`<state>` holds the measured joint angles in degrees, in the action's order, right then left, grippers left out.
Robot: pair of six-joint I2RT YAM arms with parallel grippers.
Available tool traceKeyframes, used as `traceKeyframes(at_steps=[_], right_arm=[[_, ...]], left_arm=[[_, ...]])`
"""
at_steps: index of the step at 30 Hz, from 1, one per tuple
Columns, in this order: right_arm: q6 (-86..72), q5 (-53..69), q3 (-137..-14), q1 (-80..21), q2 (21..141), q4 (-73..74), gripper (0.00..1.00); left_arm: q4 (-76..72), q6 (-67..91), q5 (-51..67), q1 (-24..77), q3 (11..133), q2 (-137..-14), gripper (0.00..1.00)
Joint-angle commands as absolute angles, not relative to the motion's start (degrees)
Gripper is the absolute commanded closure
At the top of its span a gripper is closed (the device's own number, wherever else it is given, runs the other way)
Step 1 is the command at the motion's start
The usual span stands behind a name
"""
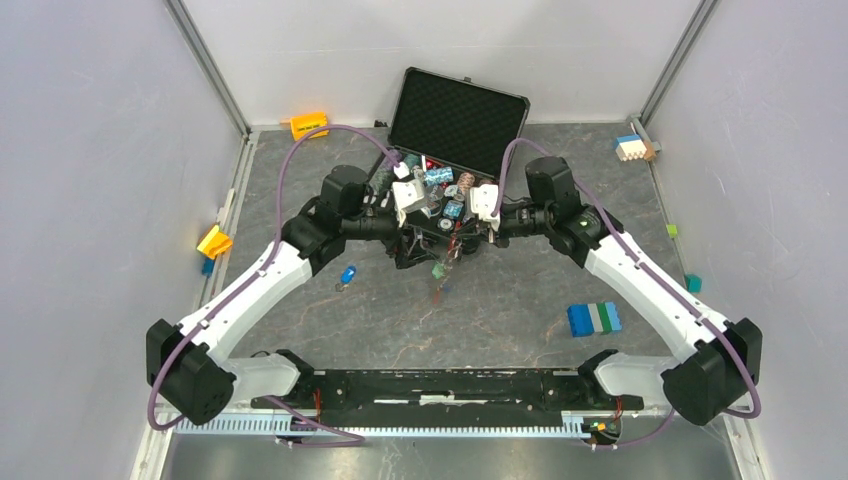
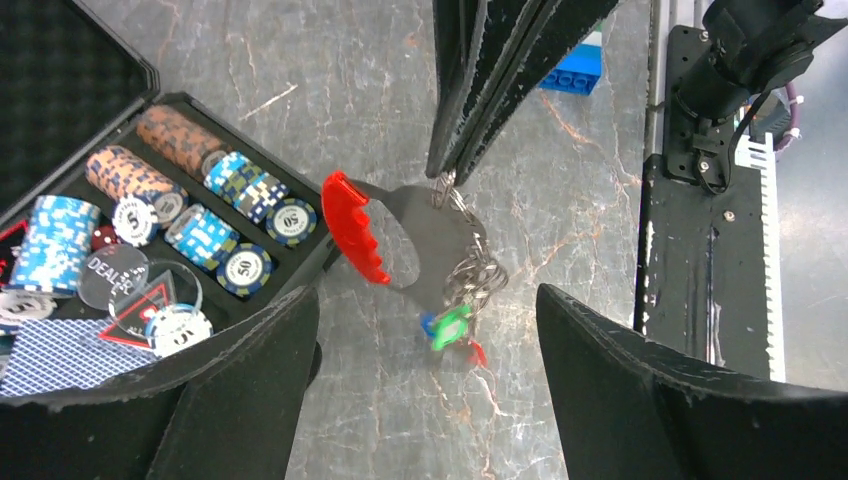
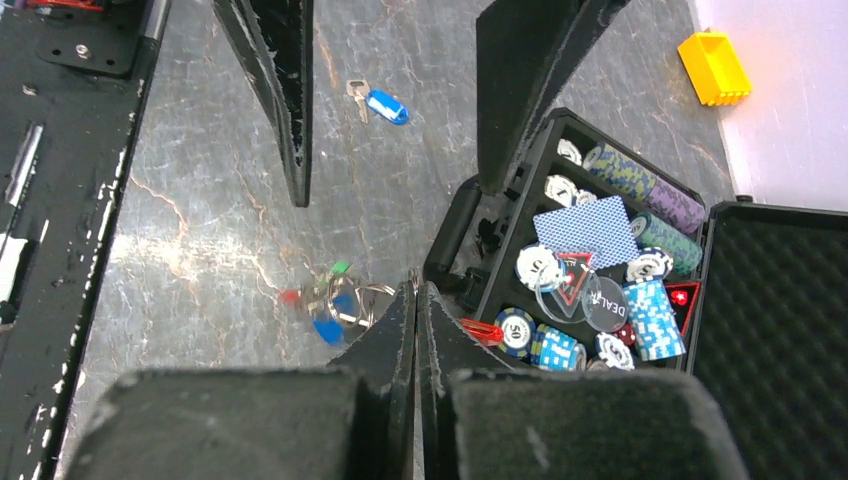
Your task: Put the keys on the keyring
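The keyring (image 2: 473,268) hangs in mid-air in front of the case, its bright red fob (image 2: 354,226) sticking out sideways. My right gripper (image 3: 415,285) is shut on its metal links. Green (image 2: 450,326), blue and red capped keys dangle from the ring, blurred. They also show as a small cluster in the right wrist view (image 3: 322,300). My left gripper (image 2: 422,298) is open, its fingers (image 3: 272,90) spread wide on either side of the hanging bunch and touching nothing. One more blue-capped key (image 1: 347,275) lies loose on the table, also in the right wrist view (image 3: 386,106).
An open black case (image 1: 458,115) with poker chips and cards stands just behind both grippers. A blue-green-white block (image 1: 594,318) lies at the right, a yellow piece (image 1: 214,241) by the left wall, an orange one (image 1: 309,124) at the back left, and stacked blocks (image 1: 633,147) at the back right.
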<state>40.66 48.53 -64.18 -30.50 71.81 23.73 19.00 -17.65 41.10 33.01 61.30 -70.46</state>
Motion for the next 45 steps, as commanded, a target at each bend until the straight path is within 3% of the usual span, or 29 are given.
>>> traceKeyframes(at_steps=[1,12,27,45], right_arm=[[37.1,51.9,-63.1,-31.5,69.4,19.4,1.0],[34.8,54.3,-59.6,-33.6,68.4,15.8,1.0],[30.0,54.3,-57.3,-33.7,66.1,11.0,1.0],[23.9,55.1,-54.0,-33.7,65.4,3.5,1.0]], left_arm=[[12.6,-21.1,44.6,33.7,60.6,-67.9,0.14],[10.3,-19.8,48.3,35.8,61.3,-70.2,0.43],[10.8,-26.6,47.1,36.7,56.0,-66.7,0.48],[2.4,-23.1,50.1,37.2,51.7,-65.9,0.65]])
